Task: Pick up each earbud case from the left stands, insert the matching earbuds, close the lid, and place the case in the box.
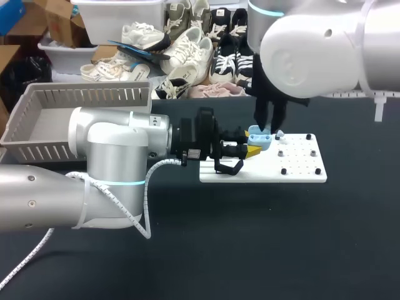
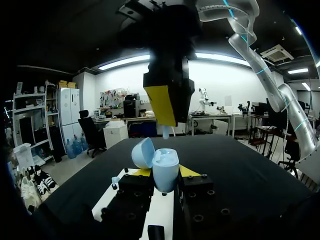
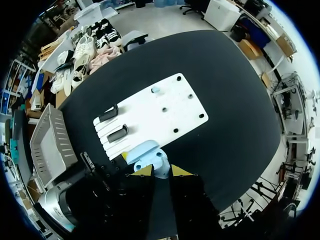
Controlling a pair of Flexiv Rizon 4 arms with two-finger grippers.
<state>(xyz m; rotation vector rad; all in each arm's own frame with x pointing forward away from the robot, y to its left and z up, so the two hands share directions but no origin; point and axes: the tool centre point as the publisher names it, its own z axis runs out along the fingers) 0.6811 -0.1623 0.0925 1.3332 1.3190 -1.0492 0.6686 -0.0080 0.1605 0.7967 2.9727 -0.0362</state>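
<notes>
A light blue earbud case (image 1: 259, 139) with its lid (image 2: 143, 152) swung open is held above the left part of the white board (image 1: 294, 169). My left gripper (image 2: 165, 171) is shut on the case body (image 2: 165, 170) from both sides. Directly above the case's open top hangs my right gripper (image 1: 269, 130), shut on a small light blue earbud (image 2: 165, 132) that points down at the case. In the right wrist view the case (image 3: 149, 157) lies just ahead of the right gripper (image 3: 161, 171). Another small earbud (image 3: 155, 90) stands on the board.
The board (image 3: 150, 112) carries two black stands (image 3: 117, 133) at its left end and several black pegs on the right. A grey slatted box (image 1: 62, 119) sits at the table's back left. The table is black cloth.
</notes>
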